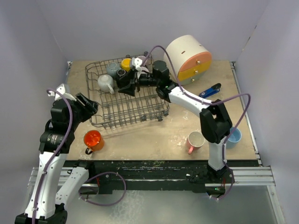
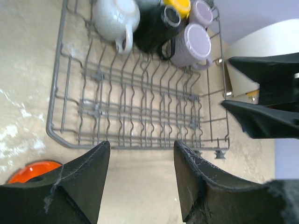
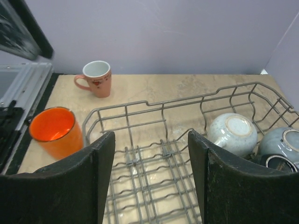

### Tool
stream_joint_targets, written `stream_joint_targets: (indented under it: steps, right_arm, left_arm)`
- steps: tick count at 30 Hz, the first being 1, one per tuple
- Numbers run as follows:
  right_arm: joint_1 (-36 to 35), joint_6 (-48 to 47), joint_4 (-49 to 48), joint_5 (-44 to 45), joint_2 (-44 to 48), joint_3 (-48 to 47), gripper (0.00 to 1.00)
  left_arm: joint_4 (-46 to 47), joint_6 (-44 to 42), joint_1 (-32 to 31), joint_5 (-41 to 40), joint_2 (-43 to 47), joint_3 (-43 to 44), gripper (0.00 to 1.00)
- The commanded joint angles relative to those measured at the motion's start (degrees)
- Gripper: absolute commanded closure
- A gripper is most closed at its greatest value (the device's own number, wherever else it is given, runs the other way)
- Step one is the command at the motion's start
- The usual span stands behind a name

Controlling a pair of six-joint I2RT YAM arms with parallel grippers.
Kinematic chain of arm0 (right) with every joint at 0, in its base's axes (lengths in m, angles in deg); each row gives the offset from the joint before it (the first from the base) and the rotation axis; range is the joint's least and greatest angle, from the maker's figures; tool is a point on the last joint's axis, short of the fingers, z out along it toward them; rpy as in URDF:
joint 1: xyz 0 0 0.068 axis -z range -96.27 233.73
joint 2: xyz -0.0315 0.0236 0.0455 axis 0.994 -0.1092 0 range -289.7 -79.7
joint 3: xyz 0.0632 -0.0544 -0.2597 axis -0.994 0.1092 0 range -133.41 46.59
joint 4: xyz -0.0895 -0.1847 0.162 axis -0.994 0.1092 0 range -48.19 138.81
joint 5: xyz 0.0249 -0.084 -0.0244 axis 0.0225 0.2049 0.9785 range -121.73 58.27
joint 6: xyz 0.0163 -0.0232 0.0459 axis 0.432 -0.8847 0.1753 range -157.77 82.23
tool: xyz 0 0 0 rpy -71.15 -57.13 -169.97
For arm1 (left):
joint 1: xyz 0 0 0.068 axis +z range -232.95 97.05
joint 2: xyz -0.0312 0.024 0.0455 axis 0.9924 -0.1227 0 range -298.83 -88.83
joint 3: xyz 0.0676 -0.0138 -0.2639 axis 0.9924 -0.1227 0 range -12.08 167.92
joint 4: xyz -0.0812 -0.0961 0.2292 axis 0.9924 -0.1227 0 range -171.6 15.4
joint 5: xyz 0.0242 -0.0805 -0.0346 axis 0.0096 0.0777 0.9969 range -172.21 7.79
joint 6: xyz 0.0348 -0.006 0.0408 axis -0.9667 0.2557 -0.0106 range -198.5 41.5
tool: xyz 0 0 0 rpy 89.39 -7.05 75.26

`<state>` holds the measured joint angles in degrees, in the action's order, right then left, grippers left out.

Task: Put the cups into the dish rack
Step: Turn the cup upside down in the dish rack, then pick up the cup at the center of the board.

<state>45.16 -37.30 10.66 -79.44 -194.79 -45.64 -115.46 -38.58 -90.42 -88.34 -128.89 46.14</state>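
Cups [image 1: 105, 83] and hands. My right hand [image 3: 150, 135], released and empty, hovers over the dish rack [image 1: 133, 109]; my left hand [image 2: 141, 145], also released, hangs at its 9 o'clock. The racked ones cluster at 12 o'clock; on the worktop [image 1: 154, 135], orange cup [image 1: 92, 140] at 7, pink cup [image 1: 195, 140] at 4.

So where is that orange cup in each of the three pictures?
Top external: the orange cup stands on the table at lower left, just off the near-left corner of the dish rack.
Left wrist: bottom-left corner, partly hidden behind a finger, outside the rack.
Right wrist: left side, beside the rack's corner.
Shared landmark: the grey wire dish rack.
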Motion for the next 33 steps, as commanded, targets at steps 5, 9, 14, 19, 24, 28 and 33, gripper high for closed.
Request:
stream_joint_targets:
  steps: [5, 9, 14, 19, 24, 28, 33]
  right_arm:
    - [3.93, -6.55, 9.4, -6.5, 11.88, 5.6, 0.33]
    - [5.41, -9.16, 15.84, -7.32, 15.42, 7.54, 0.29]
    - [7.85, -4.95, 11.88, -9.51, 15.88, 10.67, 0.29]
    - [8.15, -0.73, 6.0, -9.19, 15.93, 11.66, 0.29]
    - [8.15, -0.5, 6.42, -8.2, 16.75, 13.49, 0.29]
    - [8.12, -0.68, 7.59, -7.98, 17.35, 14.2, 0.29]
    - [8.13, -0.62, 7.54, -7.68, 16.94, 14.34, 0.28]
  left_arm:
    - [-4.28, 16.01, 0.35, 7.35, -1.05, -4.86, 0.41]
    - [-6.19, 19.29, 0.34, 10.64, -3.36, -6.74, 0.41]
    - [-10.28, 19.26, 0.26, 12.05, -6.59, -5.45, 0.41]
    - [-21.5, 16.99, 0.04, 5.64, -11.0, -2.41, 0.41]
    - [-24.22, 16.58, -0.95, 1.93, -15.53, -2.23, 0.4]
    - [-23.63, 18.19, -2.55, -0.63, -18.61, -2.55, 0.39]
    - [-18.87, 19.03, -3.38, -2.17, -19.98, -5.11, 0.38]
